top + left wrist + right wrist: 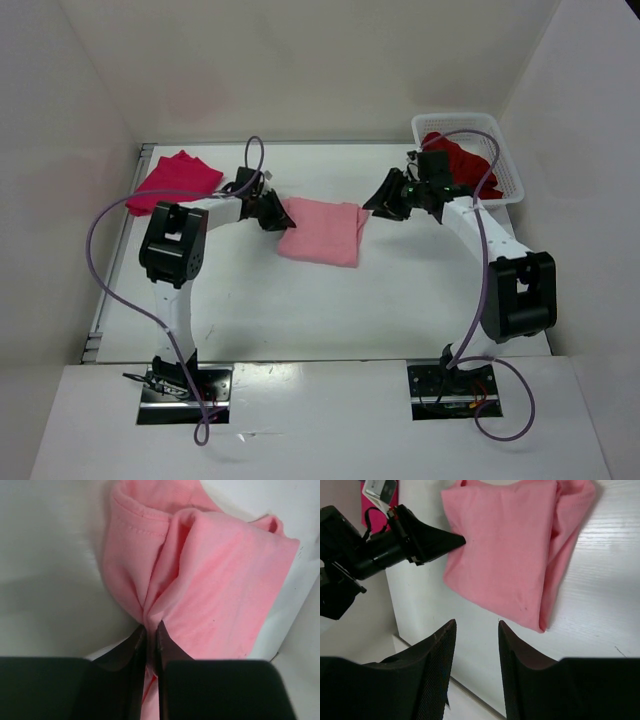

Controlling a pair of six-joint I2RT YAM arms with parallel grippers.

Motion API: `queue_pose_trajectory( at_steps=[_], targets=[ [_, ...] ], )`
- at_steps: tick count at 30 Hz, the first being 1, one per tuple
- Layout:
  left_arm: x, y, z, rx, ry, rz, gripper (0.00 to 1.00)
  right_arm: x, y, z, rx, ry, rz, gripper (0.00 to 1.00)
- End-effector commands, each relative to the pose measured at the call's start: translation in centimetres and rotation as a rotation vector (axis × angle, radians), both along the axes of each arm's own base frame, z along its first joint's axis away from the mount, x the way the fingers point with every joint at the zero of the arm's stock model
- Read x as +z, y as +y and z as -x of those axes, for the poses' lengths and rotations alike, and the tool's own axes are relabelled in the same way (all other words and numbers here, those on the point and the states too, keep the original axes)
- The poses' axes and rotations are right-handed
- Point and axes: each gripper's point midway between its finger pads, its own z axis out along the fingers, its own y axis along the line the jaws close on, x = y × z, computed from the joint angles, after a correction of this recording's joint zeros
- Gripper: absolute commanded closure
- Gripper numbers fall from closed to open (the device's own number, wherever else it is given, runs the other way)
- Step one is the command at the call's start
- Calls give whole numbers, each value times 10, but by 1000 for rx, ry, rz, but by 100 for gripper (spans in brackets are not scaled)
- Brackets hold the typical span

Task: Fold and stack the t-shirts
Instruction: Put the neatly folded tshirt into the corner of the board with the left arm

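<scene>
the left claw is nearly closed, its tips pinching a bunched fold at the edge of the light pink t-shirt. the right claw stands open with nothing between its fingers, just off the opposite side of that shirt. the shirt lies folded on the table, between the two claws. a crimson-magenta t-shirt lies at the far left corner. a dark red t-shirt sits in the white mesh basket at the far right.

Basket just behind right gripper
</scene>
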Motion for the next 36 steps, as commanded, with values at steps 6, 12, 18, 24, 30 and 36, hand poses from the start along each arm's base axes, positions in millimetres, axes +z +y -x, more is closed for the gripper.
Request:
queue_pose_trajectory(
  at_steps=[6,12,18,24,30,36],
  targets=[
    [79,-40,-67,-48,-204,46,95,-27,-11,21,-12,82,6,55],
    [187,23,-134,92,-392,132,98,-39,-30,19,-51,105,58,55],
    [251,170,-146,339,-510,138,98,-47,-30,19,-28,130,50,55],
    [187,322,-71,802,-409,135,22,-50,-23,18,18,137,23,55],
    [151,314,-15,845,-294,130,0,-51,-22,16,30,142,22,55],
    [148,289,42,835,-272,75,0,-56,-26,16,13,149,44,77]
  ],
)
